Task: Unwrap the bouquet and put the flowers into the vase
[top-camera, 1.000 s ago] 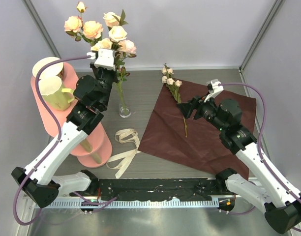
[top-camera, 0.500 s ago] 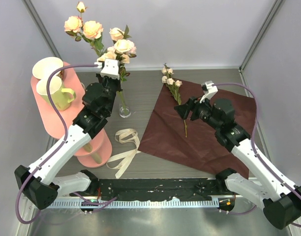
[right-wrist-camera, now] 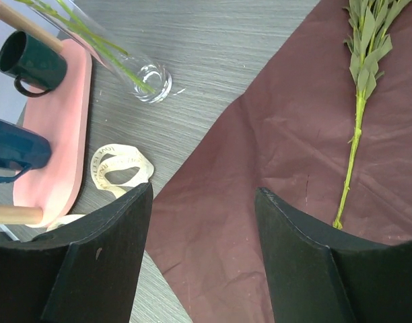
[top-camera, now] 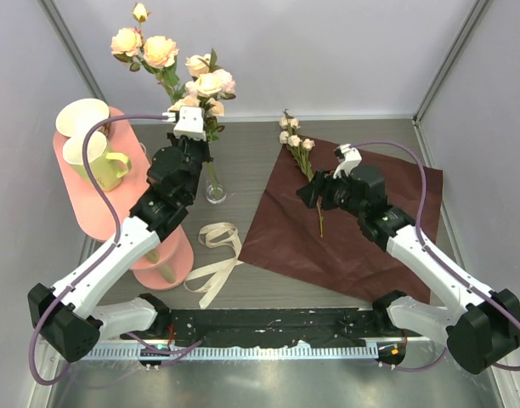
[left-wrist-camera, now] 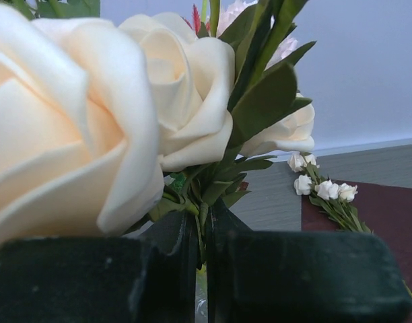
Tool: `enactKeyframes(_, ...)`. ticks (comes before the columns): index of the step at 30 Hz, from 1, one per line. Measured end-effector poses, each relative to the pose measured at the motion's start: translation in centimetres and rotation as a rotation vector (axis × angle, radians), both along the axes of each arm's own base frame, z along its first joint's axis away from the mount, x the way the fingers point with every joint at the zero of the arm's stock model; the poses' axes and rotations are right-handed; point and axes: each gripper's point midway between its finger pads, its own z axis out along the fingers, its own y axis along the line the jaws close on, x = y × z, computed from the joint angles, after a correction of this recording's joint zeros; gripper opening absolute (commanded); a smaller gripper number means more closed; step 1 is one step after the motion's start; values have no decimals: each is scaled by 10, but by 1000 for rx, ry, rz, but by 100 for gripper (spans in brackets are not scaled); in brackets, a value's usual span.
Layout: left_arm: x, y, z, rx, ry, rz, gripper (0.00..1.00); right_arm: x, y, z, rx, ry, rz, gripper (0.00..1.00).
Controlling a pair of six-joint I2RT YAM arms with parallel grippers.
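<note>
A pink stand (top-camera: 73, 200) rises left of the vase (top-camera: 214, 189), with a cream cup (top-camera: 80, 115) and a yellow-green mug (top-camera: 94, 161) on its top shelf. The vase itself is upright on the grey table (top-camera: 251, 161), and the flowers (top-camera: 207, 83) stand in it, their stems running down into the glass and their pale roses spreading high above its mouth. Above the vase, the left gripper (left-wrist-camera: 200, 242) is clenched on the green stems just under the blooms. A cream ribbon (top-camera: 216, 255) lies loose on the table on the near side of the vase. Right of the vase, the dark red paper (top-camera: 353, 238) is spread flat, and one sprig (top-camera: 304, 166) lies on it, buds at the far end and reaching past the paper's edge. The right gripper (right-wrist-camera: 202, 202) hangs above that paper with its fingers spread wide, grasping nothing, the sprig's stem just to its right.
</note>
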Motion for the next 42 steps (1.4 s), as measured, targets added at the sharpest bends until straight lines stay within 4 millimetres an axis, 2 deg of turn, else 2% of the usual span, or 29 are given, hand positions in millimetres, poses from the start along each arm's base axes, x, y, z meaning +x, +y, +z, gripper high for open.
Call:
enactKeyframes(9, 8, -1, -13, -3, 33, 28, 7, 5, 3, -22, -14, 70, -7, 67)
enactKeyframes(15, 12, -1, -20, -2, 49, 46, 9, 6, 4, -28, -20, 87, -8, 67)
enactKeyframes(17, 13, 0, -20, -4, 50, 53, 13, 6, 4, -29, -22, 89, -8, 67)
enactKeyframes(19, 13, 1, -21, -5, 52, 59, 22, 7, 4, -31, -25, 96, -8, 68)
enactKeyframes(20, 14, 1, -21, -6, 53, 61, 26, 7, 4, -33, -28, 102, -8, 68)
enactKeyframes(21, 14, 1, -21, -8, 54, 64, 36, 7, 5, -36, -31, 107, -9, 67)
enactKeyframes(23, 14, 2, -22, -12, 56, 69, 44, 9, 5, -41, -39, 120, -12, 68)
enactKeyframes(24, 15, 2, -22, -11, 57, 71, 52, 9, 5, -44, -43, 127, -13, 68)
enactKeyframes(30, 15, 2, -29, -26, 86, 81, 73, 15, 2, -62, -79, 164, -39, 67)
enactKeyframes(36, 7, 2, -39, -60, 140, 64, 85, 33, -6, -82, -161, 206, -105, 68)
enactKeyframes(39, -5, 3, -39, -95, 171, 31, 87, 49, -12, -92, -227, 225, -154, 67)
enactKeyframes(42, -27, 3, -35, -150, 203, -30, 89, 66, -18, -105, -300, 241, -196, 64)
